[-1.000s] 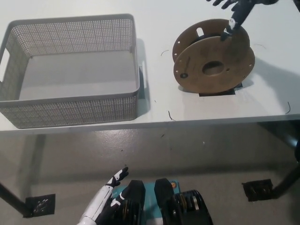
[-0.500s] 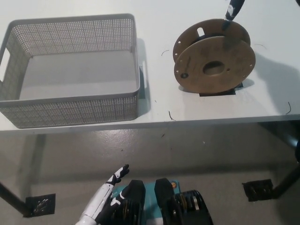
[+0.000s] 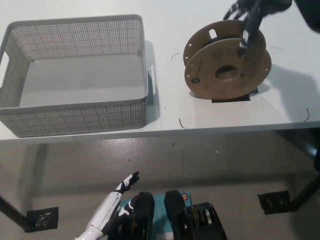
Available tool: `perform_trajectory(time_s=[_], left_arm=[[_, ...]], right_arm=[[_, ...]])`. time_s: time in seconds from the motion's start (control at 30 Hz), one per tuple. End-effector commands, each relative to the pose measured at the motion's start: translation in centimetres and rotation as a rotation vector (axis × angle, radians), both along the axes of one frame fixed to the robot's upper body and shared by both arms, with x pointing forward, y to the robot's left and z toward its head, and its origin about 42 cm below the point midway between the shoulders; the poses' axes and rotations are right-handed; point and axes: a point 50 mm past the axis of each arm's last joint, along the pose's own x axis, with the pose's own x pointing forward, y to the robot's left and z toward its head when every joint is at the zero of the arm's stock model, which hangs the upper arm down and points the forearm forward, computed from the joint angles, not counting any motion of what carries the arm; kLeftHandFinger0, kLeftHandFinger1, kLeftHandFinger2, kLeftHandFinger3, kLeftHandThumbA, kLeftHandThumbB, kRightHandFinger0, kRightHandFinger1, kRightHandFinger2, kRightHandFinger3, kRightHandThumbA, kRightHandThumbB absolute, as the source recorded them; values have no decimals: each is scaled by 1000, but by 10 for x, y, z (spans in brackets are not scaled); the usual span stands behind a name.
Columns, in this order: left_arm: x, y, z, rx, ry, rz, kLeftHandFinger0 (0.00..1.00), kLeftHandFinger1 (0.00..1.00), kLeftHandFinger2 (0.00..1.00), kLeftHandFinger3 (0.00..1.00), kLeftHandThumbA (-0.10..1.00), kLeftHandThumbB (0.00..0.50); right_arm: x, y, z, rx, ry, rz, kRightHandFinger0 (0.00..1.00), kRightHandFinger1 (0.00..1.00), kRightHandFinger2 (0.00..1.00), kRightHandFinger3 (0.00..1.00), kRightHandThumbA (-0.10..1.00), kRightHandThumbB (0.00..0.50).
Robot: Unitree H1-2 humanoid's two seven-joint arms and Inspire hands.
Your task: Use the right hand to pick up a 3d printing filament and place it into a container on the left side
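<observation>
White worktop [image 3: 225, 117]: filament spool [image 3: 227, 60] upper right, grey basket [image 3: 75, 75] upper left. Black right hand [image 3: 252, 12] above spool, fingers spread, holding nothing. White left hand [image 3: 120, 192] bottom left, open.

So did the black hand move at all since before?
Yes. The black right hand has come back down into view over the top edge of the filament spool, which has stayed on the table.

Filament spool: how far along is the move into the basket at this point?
Nothing is done yet: the filament spool sits on the table, and the basket holds nothing. The right hand reaches over the spool's top edge without gripping it. Grasping, carrying and placing remain. The left hand hangs low.
</observation>
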Motion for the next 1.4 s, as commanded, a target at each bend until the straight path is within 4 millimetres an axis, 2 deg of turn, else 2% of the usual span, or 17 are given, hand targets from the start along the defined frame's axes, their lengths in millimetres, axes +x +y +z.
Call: perform_trajectory(time_s=[0.0,0.33,0.43,0.47,0.5,0.53,0.57,0.6,0.67,0.73,0.77,0.8,0.9,1.03,1.17,1.3,1.37], left_arm=[[7,3,14,0,-59,-16,1000,1000,1000,1000,1000,213],[9,3,15,0,-62,-23,1000,1000,1000,1000,1000,206],[10,5,15,3,-70,-25,1000,1000,1000,1000,1000,210],[11,5,16,3,-70,-26,1000,1000,1000,1000,1000,211],[12,4,17,5,-69,-27,1000,1000,1000,1000,1000,215],[12,4,17,6,-69,-27,1000,1000,1000,1000,1000,215],[13,5,17,5,-65,-28,1000,1000,1000,1000,1000,209],[13,5,17,2,-65,-27,1000,1000,1000,1000,1000,206],[15,4,18,8,-69,-27,1000,1000,1000,1000,1000,200],[15,5,18,9,-73,-29,1000,1000,1000,1000,1000,194],[15,5,17,12,-75,-32,1000,1000,1000,1000,1000,197],[15,4,17,11,-74,-32,1000,1000,1000,1000,1000,198],[15,4,16,7,-72,-29,1000,1000,1000,1000,1000,199],[14,4,15,5,-64,-31,1000,1000,1000,1000,1000,207],[13,5,14,5,-64,-30,1000,1000,1000,1000,1000,205],[13,4,14,-11,-57,-33,1000,1000,1000,1000,1000,195],[13,4,13,-10,-57,-32,1000,1000,1000,1000,1000,207]], right_arm=[[0,6,3,-22,-12,47,1000,1000,1000,1000,1000,486],[-1,9,-58,-20,70,51,1000,1000,1000,1000,1000,435],[5,7,-69,59,-108,-91,993,963,1000,1000,530,382],[7,8,-70,44,-192,-74,368,397,547,794,319,315],[9,9,-70,23,-285,-56,126,181,358,753,185,253],[9,10,-70,16,-310,-51,34,186,440,722,120,265],[10,8,-68,53,-360,-55,13,176,459,340,-86,220],[11,5,-65,97,-368,-77,3,219,532,300,-97,175],[12,-2,-60,160,-402,-107,46,469,872,674,-100,148],[12,-5,-58,161,-425,-118,75,536,895,925,-100,149],[13,-9,-57,227,-419,-166,176,464,651,833,-100,147],[13,-10,-57,244,-420,-180,26,256,421,762,-100,181],[13,-18,-58,335,-423,-215,16,407,800,804,-100,175],[13,-29,-61,434,-427,-301,276,689,947,835,-100,177],[13,-36,-63,516,-432,-355,200,610,860,451,-100,188],[13,-48,-61,927,-345,-521,91,560,970,934,-100,131],[13,-53,-59,1120,-308,-609,1,436,892,769,-100,150]])
